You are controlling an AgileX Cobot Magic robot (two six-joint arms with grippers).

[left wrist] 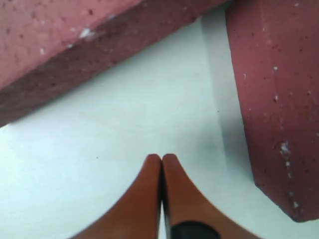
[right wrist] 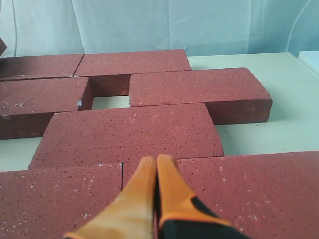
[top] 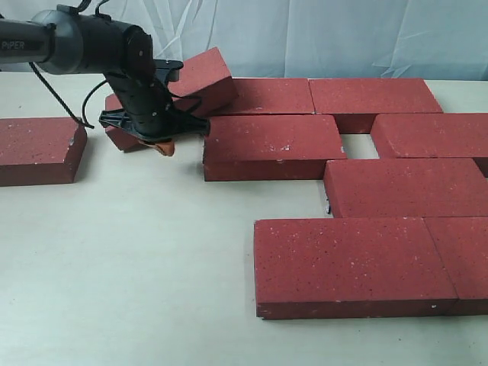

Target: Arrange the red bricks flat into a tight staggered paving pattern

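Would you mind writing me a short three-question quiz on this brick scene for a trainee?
1. True or false: the left gripper is open.
2. Where is the tilted brick? A: right behind the left gripper; B: nearest the camera; C: alone at far left.
3. Fill in: the right gripper is ____ (open or shut).
Key: 1 false; 2 A; 3 shut.
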